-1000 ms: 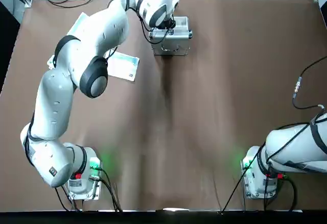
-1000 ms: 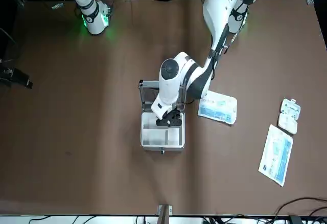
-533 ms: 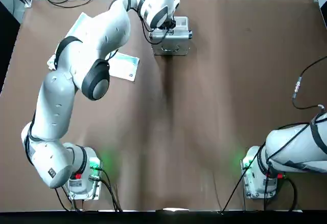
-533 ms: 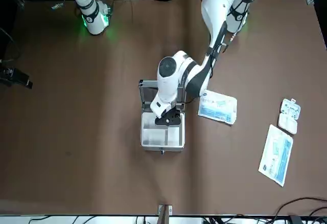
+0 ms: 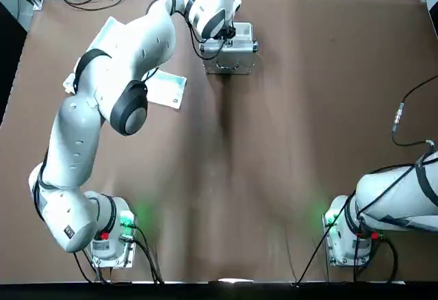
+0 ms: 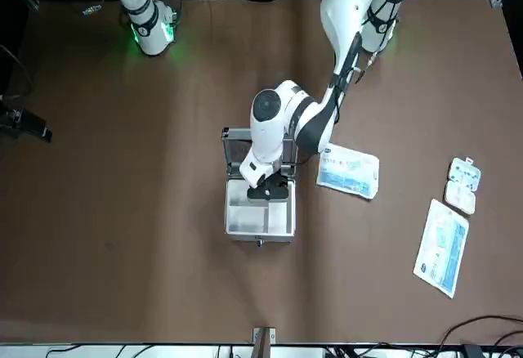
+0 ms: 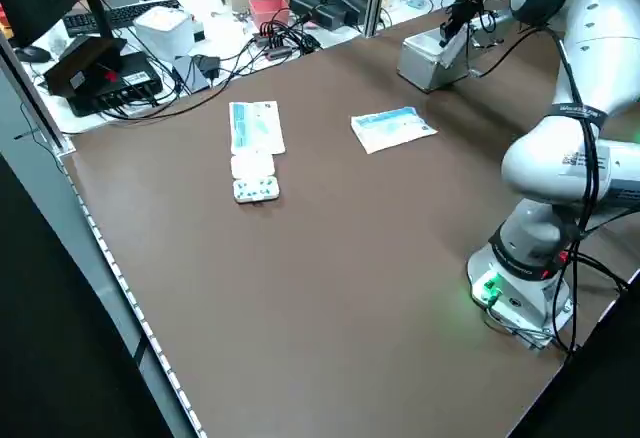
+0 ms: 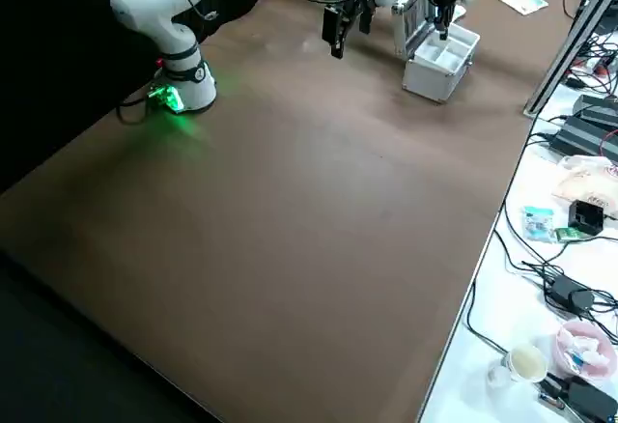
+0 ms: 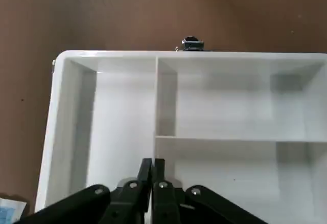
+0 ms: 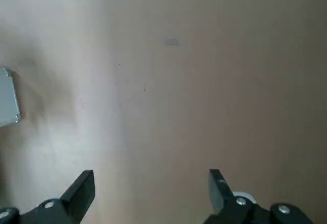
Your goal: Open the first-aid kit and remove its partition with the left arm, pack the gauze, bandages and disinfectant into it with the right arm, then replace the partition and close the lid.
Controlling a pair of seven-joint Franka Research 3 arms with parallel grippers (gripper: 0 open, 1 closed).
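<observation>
The left gripper (image 9: 152,163) has edged slightly sideways over the partition (image 9: 122,132) — its jaws together, the tray seated in the open kit (image 6: 260,238); the right gripper (image 10: 153,183), jaws apart, hovers aside.

In the front view, the left arm's black gripper (image 6: 268,188) and white wrist (image 6: 263,141) hide the twelve o'clock part of the white tray (image 6: 260,216) and some of the open lid (image 6: 238,150), and the left wrist view cuts off the tray at three and six o'clock.
</observation>
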